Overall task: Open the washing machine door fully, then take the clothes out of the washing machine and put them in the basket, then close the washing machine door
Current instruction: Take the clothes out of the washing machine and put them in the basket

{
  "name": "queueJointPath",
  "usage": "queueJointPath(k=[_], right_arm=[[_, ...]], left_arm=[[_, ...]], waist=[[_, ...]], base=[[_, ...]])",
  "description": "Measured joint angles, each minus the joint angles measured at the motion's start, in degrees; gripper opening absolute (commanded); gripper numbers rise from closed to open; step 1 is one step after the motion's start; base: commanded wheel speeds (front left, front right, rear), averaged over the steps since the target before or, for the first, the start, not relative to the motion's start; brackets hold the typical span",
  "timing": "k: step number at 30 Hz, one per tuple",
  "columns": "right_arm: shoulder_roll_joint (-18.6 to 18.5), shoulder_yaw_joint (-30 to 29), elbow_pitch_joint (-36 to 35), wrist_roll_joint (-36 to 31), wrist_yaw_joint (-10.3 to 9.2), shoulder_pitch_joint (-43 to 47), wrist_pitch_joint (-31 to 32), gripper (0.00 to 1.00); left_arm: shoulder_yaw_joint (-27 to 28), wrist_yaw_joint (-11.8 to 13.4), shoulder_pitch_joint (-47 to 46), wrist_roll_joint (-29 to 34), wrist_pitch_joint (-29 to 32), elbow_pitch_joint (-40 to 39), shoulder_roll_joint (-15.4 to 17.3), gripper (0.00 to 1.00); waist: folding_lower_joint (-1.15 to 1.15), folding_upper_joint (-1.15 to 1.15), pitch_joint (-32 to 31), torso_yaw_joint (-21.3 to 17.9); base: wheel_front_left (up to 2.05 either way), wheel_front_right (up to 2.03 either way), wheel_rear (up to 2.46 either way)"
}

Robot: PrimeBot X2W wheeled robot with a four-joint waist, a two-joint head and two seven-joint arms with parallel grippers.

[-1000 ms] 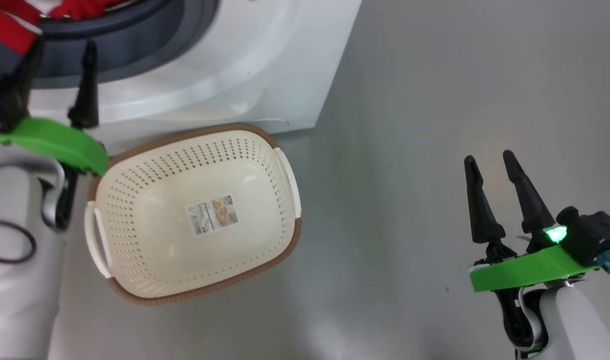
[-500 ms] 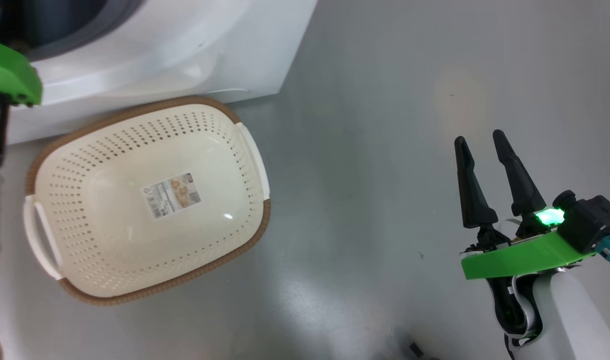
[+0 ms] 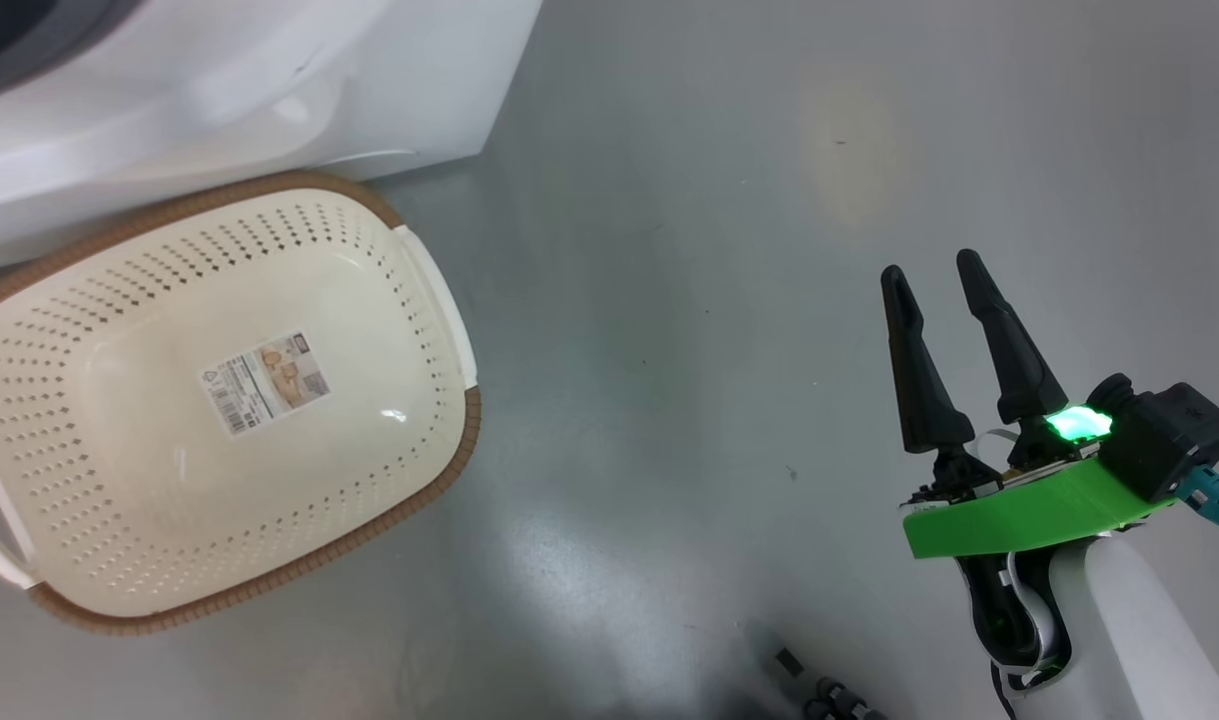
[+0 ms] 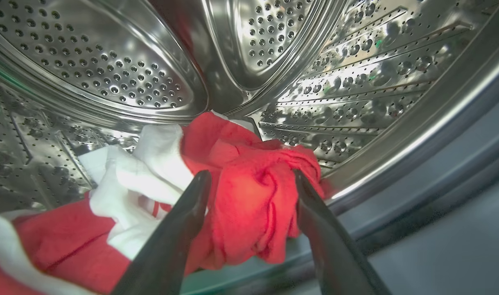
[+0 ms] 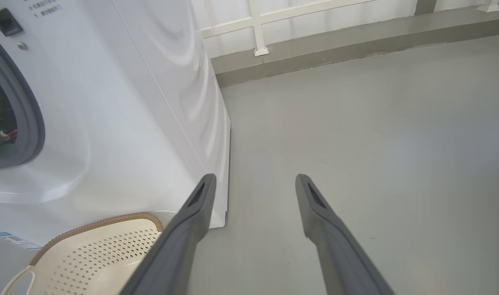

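Note:
In the left wrist view my left gripper (image 4: 251, 173) reaches into the washing machine's steel drum (image 4: 110, 69). It is open, its two fingers on either side of a bunched red fold of the clothes (image 4: 241, 164). More red and white fabric lies to the left. My right gripper (image 3: 928, 264) hangs open and empty over the floor, to the right of the basket (image 3: 466, 420). The empty cream basket stands against the front of the washing machine (image 3: 269, 90). The right wrist view shows that gripper (image 5: 255, 177), the washing machine (image 5: 130, 102) and the basket (image 5: 93, 254). The door is out of view.
Grey floor (image 3: 689, 300) spreads to the right of the washer and basket. A low kerb with a white railing (image 5: 355, 37) runs along the back. Small dark parts (image 3: 819, 690) lie at the bottom edge of the head view.
The head camera has swung right, so the basket and washer now sit further left in the picture and my left arm has passed out of it. My right gripper holds its pose.

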Motion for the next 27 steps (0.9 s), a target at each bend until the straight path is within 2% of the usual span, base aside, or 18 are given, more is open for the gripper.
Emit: queueJointPath(k=[10, 11, 12, 13, 21, 27], right_arm=[[0.01, 0.31, -0.49, 0.41, -0.01, 0.0, 0.0, 1.0], [0.01, 0.34, -0.56, 0.41, 0.0, 0.0, 0.0, 1.0], [0.01, 0.38, -0.6, 0.42, -0.01, 0.01, 0.0, 1.0], [0.01, 0.45, -0.63, 0.42, -0.01, 0.01, 0.0, 1.0], [0.01, 0.4, -0.68, 0.42, 0.0, 0.01, 0.0, 1.0], [0.01, -0.01, -0.58, 0.38, 0.0, 0.03, 0.0, 1.0]], left_arm=[[-5.49, 0.0, -2.98, -3.47, 0.0, 3.83, 0.94, 1.0], [-5.93, 0.0, -3.17, -3.85, 0.0, 4.14, 1.13, 0.56], [-6.25, 0.0, -3.25, -4.35, 0.0, 4.35, 1.24, 0.25], [-6.62, 0.0, -3.29, -4.82, 0.0, 4.6, 1.31, 0.01], [-8.01, 0.0, -3.29, -6.8, 0.0, 4.32, 1.31, 0.0], [-6.21, 0.01, -1.72, -8.58, 0.0, -0.44, 0.9, 0.0]], waist=[[0.0, 0.0, 0.43, -0.85], [0.0, 0.0, 0.38, -0.88], [0.0, 0.0, 0.32, -0.9], [0.0, 0.0, 0.26, -0.93], [0.0, 0.0, -0.26, -0.74], [0.0, 0.0, -1.4, 0.36]], base=[[0.0, 0.0, 0.0], [0.0, 0.0, 0.0], [0.0, 0.0, 0.0], [0.0, 0.0, 0.0], [0.0, 0.0, 0.0], [0.0, 0.0, 0.0]])
